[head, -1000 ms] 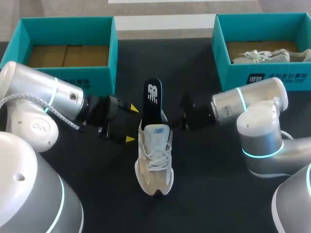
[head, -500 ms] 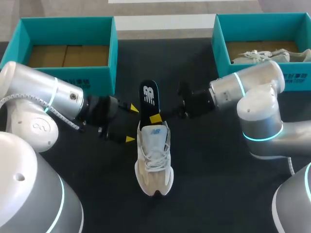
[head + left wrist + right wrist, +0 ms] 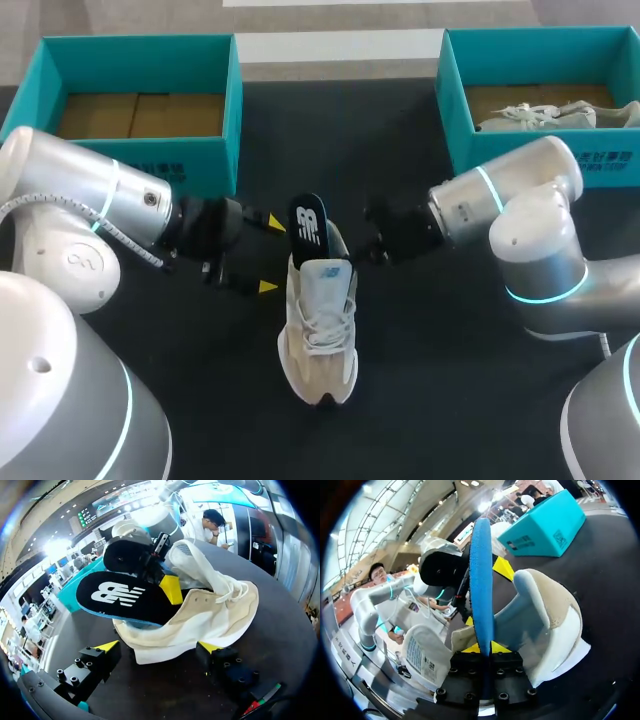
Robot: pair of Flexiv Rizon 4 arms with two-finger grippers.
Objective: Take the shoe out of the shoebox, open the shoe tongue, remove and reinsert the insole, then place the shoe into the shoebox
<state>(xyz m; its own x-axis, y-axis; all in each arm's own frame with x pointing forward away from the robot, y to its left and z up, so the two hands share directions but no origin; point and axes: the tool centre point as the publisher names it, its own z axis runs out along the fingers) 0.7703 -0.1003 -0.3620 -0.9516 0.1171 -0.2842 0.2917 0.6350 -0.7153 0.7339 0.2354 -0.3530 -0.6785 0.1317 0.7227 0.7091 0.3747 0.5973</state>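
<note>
Right gripper (image 3: 482,648) pinches the insole (image 3: 309,222) edge-on, its lower end tucked inside the shoe (image 3: 318,330). Left gripper (image 3: 270,254) is spread wide, holding nothing, just beside the heel.

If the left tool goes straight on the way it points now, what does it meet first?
The left tool would most likely meet the shoe first, at its side, which lies just ahead.

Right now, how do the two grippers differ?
The right gripper is shut on the insole; the left gripper is open, holding nothing. The right gripper is by the opening of the shoe; the left gripper is at its other side. Both have yellow tips.
</note>
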